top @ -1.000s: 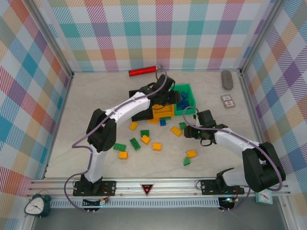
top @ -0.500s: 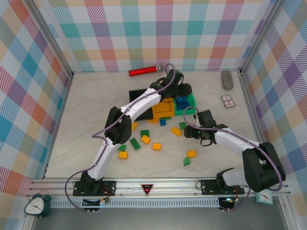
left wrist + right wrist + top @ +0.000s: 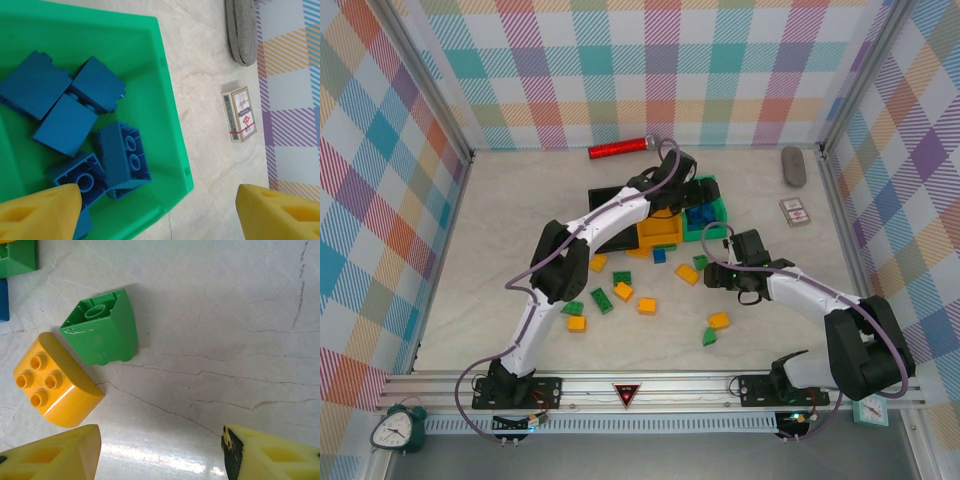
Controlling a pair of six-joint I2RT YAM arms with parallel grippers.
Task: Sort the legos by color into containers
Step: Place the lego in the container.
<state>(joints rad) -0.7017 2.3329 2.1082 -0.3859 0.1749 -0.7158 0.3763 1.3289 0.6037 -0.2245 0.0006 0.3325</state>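
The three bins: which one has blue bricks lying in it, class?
The green bin, rightmost of the three in the top view. Several blue bricks lie inside it. The orange-yellow bin sits beside it, and the black bin is farthest left.

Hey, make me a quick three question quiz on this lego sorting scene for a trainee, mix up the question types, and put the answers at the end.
1. True or false: the left gripper is holding a brick.
2. The bricks in the green bin are: A green, B blue, C yellow.
3. Fill in: in the right wrist view, the brick nearest the yellow brick is ___.

Key: 1 false; 2 B; 3 green.
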